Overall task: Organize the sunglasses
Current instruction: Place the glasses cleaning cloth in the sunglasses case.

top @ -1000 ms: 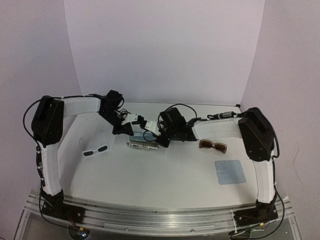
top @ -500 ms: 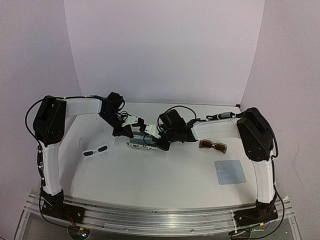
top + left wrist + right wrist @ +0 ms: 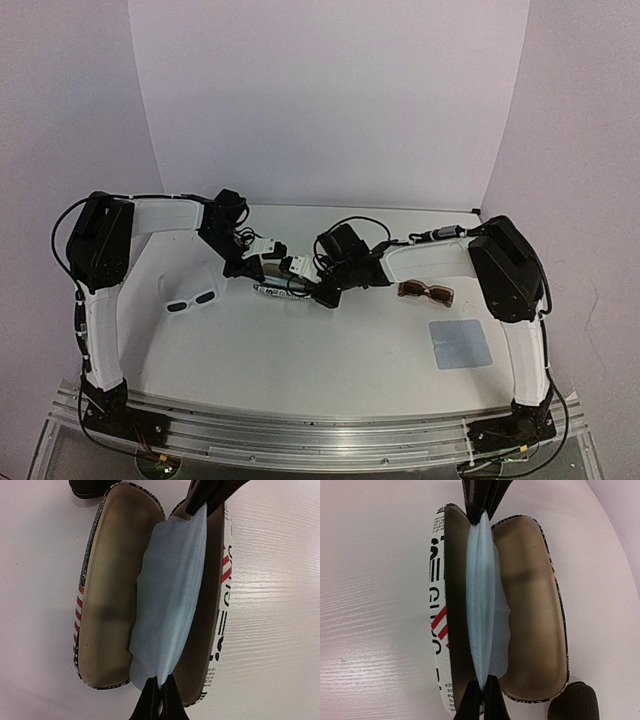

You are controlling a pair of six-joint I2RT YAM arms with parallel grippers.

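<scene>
The white-framed sunglasses (image 3: pixel 191 300) lie on the table at the left. The brown sunglasses (image 3: pixel 425 291) lie at the right. Between them the striped black-and-white case (image 3: pixel 285 290) lies open, its tan lining up (image 3: pixel 117 580) (image 3: pixel 532 605). My left gripper (image 3: pixel 266 266) (image 3: pixel 161 700) and my right gripper (image 3: pixel 318 285) (image 3: pixel 483 700) are each shut on one end of a pale blue cloth (image 3: pixel 170 595) (image 3: pixel 482 605), held stretched over the open case.
A second pale blue cloth (image 3: pixel 460 343) lies flat at the front right. A dark rounded object, maybe the black case (image 3: pixel 572 702), sits just beside the striped case. The white backdrop curves up behind the table.
Both grippers have come lower and a little nearer with the cloth, which now hangs down into the open case. The sunglasses have not moved.
</scene>
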